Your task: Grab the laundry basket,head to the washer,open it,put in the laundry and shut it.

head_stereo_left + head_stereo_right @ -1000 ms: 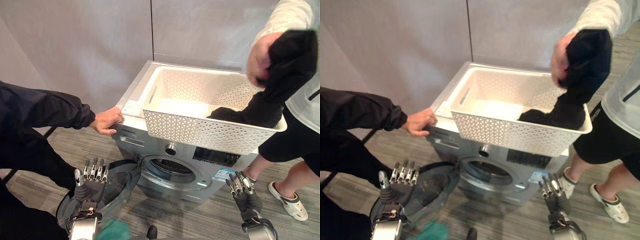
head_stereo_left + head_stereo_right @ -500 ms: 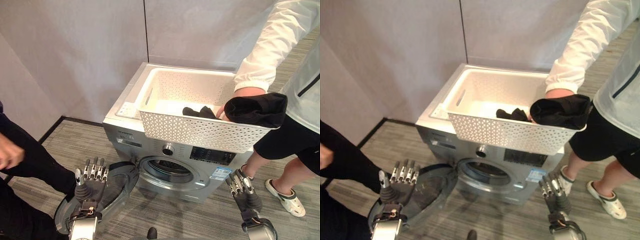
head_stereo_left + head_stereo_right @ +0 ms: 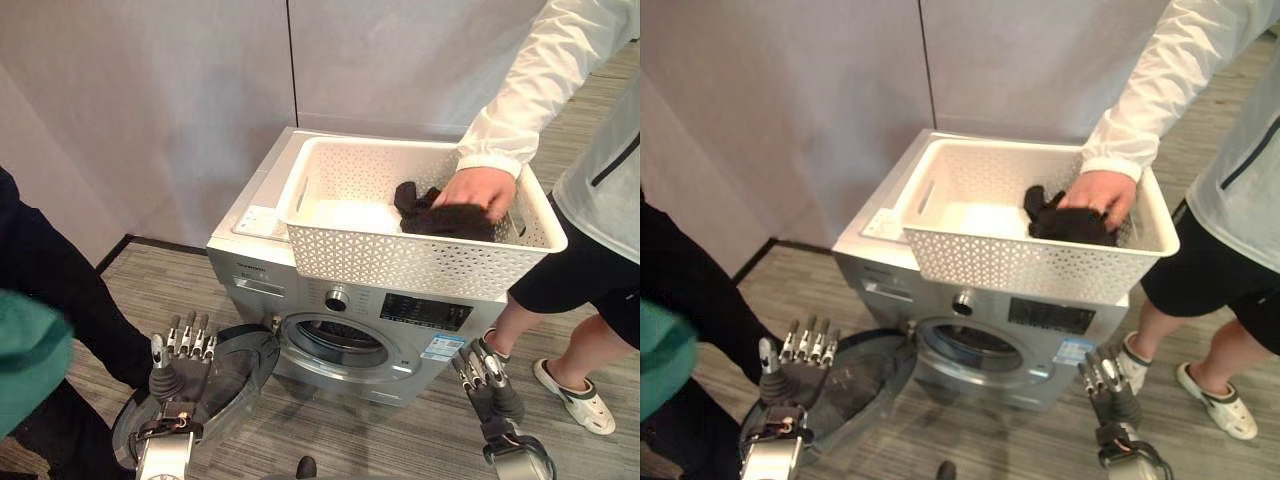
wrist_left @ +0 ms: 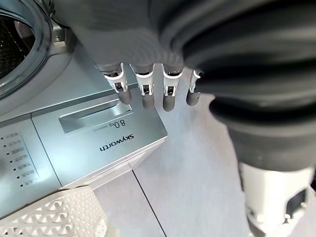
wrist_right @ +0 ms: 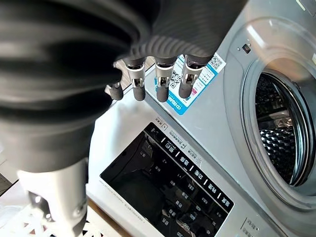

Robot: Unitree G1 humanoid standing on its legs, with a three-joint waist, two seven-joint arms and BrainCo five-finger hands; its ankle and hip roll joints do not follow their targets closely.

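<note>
Left eye view: the white laundry basket (image 3: pixel 400 255) sits on top of the washer (image 3: pixel 300 290), whose round door (image 3: pixel 215 385) hangs open to the robot's left. A person's hand (image 3: pixel 480 190) presses dark laundry (image 3: pixel 430 212) into the basket's right end. The left hand (image 3: pixel 180 372) is low in front of the open door, the right hand (image 3: pixel 488 388) low by the washer's right lower corner, both well below the basket. A blurred green shape (image 3: pixel 30 365) and a dark-clad person stand at the left edge.

Right eye view: same layout; the drum mouth (image 3: pixel 965 345) is clear and dark, and a second person's shoe (image 3: pixel 1220 400) is on the floor to the right.

Left wrist view: the fingers (image 4: pixel 143 94) are straight and spread, holding nothing, pointing at the washer's detergent drawer (image 4: pixel 94 118).

Right wrist view: the fingers (image 5: pixel 160 89) hang straight and empty beside the control panel (image 5: pixel 168 187), the steel drum (image 5: pixel 276 128) bare inside.

Step in hand: loading, in my judgement. Wait until the person's hand clears the basket, then raise one hand over the rim, curl round the dark bundle whole, and carry it low into the drum, well past the door seal.
</note>
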